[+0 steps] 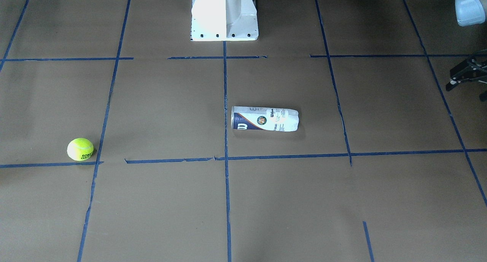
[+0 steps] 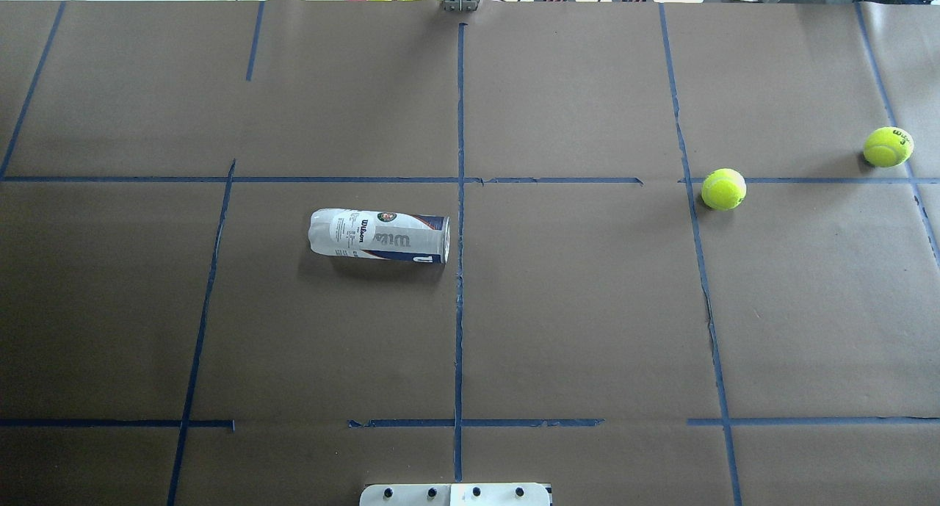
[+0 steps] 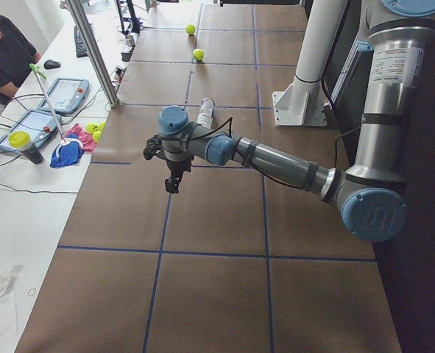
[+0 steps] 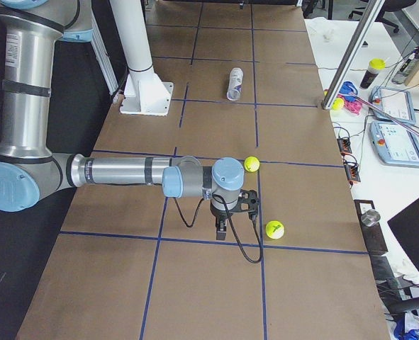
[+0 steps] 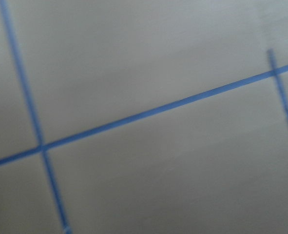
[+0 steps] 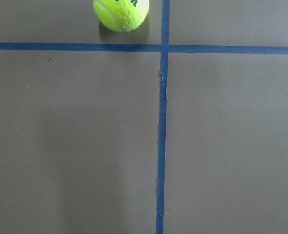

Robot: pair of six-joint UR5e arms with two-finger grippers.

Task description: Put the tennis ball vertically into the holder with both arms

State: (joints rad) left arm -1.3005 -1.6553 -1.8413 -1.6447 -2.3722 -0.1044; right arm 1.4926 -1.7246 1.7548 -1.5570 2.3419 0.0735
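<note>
Brown paper gridded with blue tape covers the table (image 2: 587, 322). The tennis ball (image 2: 723, 189) sits on it well over on my right side, by a tape crossing, with a second ball (image 2: 888, 146) further to the right. The holder (image 2: 378, 236) lies on its side just left of the centre line, its metal-rimmed mouth facing that line, well apart from both balls.

My right tool (image 4: 221, 231) hangs above the paper near the balls, touching neither. My left tool (image 3: 171, 184) hangs over bare paper away from the holder. Both are spread open. Nothing is gripped yet.

The risks, as I judge them:
- The holder is a smooth cylinder and could roll or squirt out when my left tool closes on it or tips it upright.
- A ball nudged off-centre will roll away.
- The ball looks barely narrower than the mouth, so a tilted holder or a poor line-up would jam it on the rim.
</note>
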